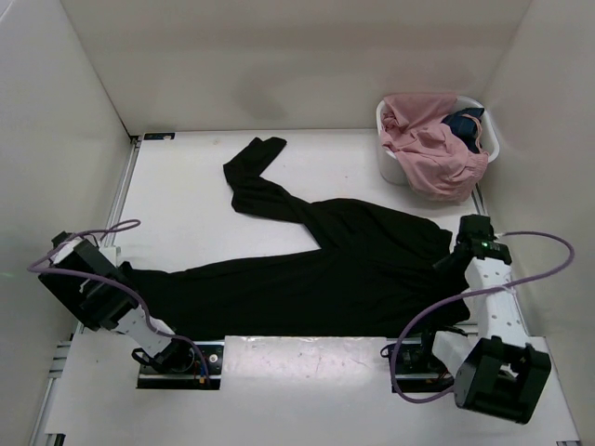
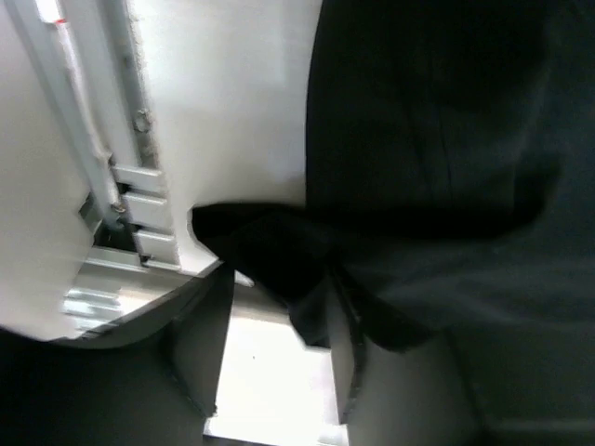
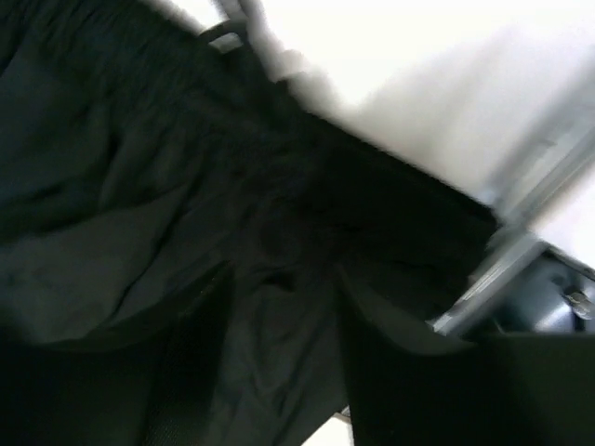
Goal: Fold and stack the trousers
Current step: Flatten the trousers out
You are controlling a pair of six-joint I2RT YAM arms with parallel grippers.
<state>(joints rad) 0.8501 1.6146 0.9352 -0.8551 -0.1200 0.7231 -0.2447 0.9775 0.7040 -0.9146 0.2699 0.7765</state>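
The black trousers (image 1: 353, 269) lie spread on the white table. One leg runs left to its hem, the other bends up to the far middle (image 1: 256, 158), and the waist is at the right. My left gripper (image 1: 121, 270) is at the left leg's hem. In the left wrist view (image 2: 276, 279) its jaws stand open, with the hem corner (image 2: 270, 246) lying across the fingertips. My right gripper (image 1: 452, 254) is low over the waist end. In the right wrist view (image 3: 284, 279) its jaws stand apart with black fabric (image 3: 139, 186) between and under them.
A white basket (image 1: 386, 163) stands at the far right corner, holding a pink garment (image 1: 432, 149) and a small dark blue garment (image 1: 465, 124). White walls enclose the table on three sides. A metal rail (image 2: 112, 158) runs along the left edge.
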